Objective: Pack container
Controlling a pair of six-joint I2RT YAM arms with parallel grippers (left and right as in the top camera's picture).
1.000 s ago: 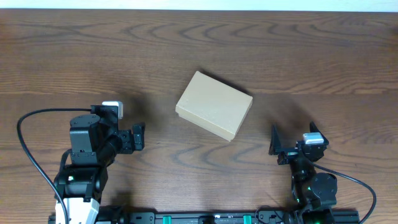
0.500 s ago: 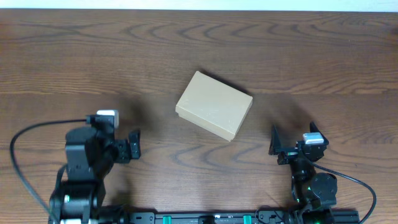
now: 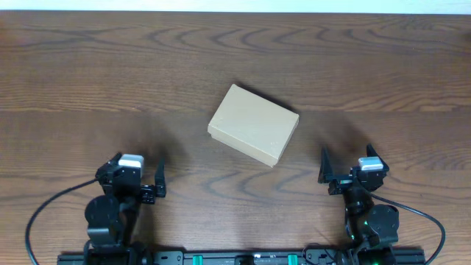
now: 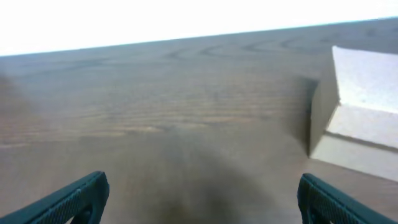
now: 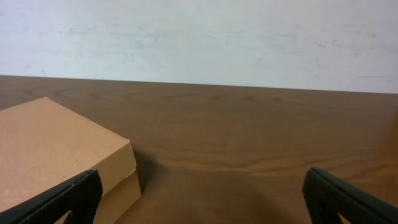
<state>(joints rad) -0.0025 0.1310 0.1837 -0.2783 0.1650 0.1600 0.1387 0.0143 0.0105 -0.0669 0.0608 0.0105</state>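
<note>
The closed box, long axis skewed, lies ahead-left of the spread right claw, farther from the spread left claw.

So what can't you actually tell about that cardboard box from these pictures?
What is inside the container: in every view it is closed.
Its full outline, left wrist view: the right edge cuts it off, and the picture is blurred.
Its left part, right wrist view: cut by the frame.

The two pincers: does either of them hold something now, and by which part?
Nothing is held. The left pincer and the right pincer are both open and empty, clear of the container.
</note>
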